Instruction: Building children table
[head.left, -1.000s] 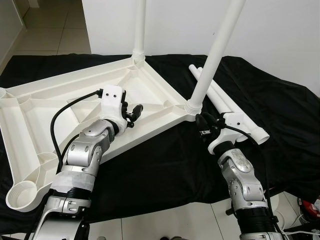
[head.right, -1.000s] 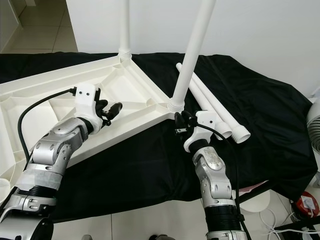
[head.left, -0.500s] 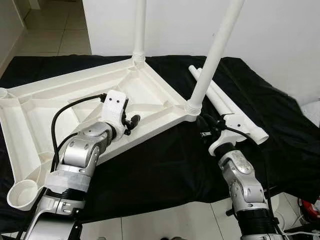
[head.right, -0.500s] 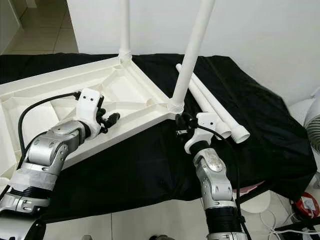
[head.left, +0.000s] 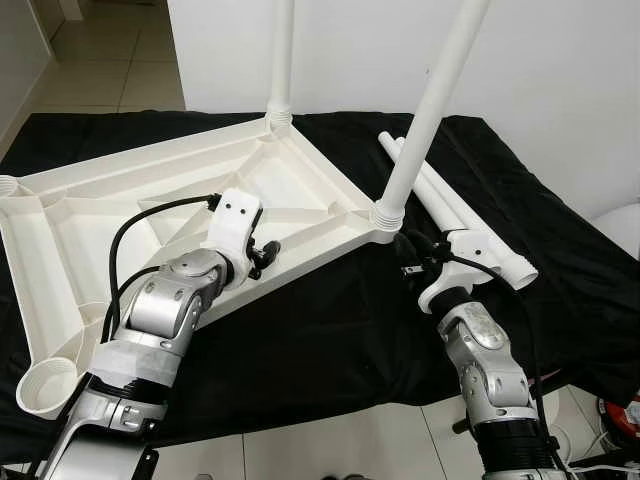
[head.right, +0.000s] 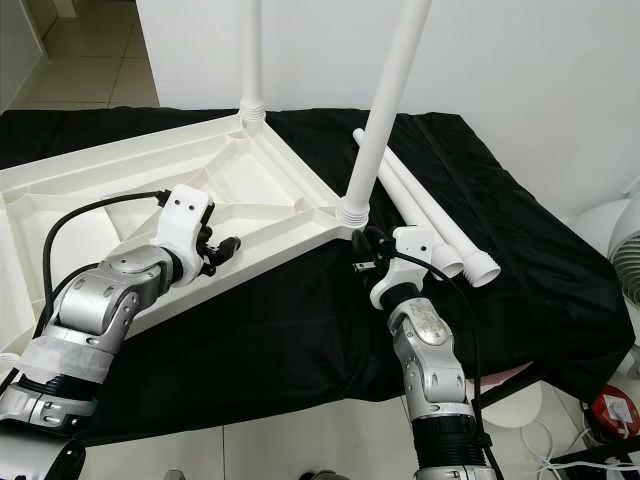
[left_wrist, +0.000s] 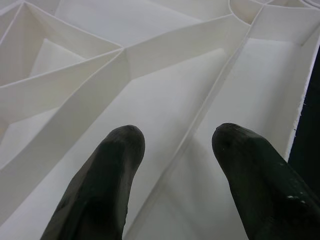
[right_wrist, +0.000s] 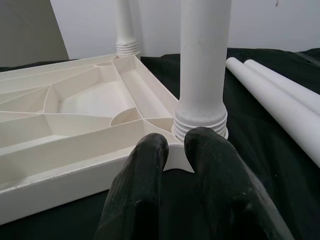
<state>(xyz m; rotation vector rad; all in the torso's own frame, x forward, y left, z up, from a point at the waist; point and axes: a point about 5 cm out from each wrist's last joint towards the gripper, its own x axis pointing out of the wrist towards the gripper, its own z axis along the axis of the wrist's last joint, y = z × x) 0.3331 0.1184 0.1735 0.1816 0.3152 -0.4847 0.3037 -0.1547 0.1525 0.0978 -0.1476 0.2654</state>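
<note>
Reaching over the upturned white tabletop (head.left: 120, 200), the left gripper (left_wrist: 172, 165) hovers, fingers parted and empty; the right gripper (right_wrist: 175, 150), fingers close together, holding nothing, sits beside the nearer screwed-in leg (head.left: 425, 115).

So the right gripper (right_wrist: 172, 145) has its 2 black fingers (right_wrist: 145, 170) close together, a narrow gap between them, tips sitting right in front of the near corner of the upside-down white tabletop (right_wrist: 75, 150). A white leg (right_wrist: 202, 65) stands upright in that corner socket, threaded collar at its base. A 2nd leg (right_wrist: 124, 27) stands in the far corner. The ribbed underside is in plain sight. 2 loose white legs (right_wrist: 280, 97) lie side by side on the black cloth (right_wrist: 270, 165)
</note>
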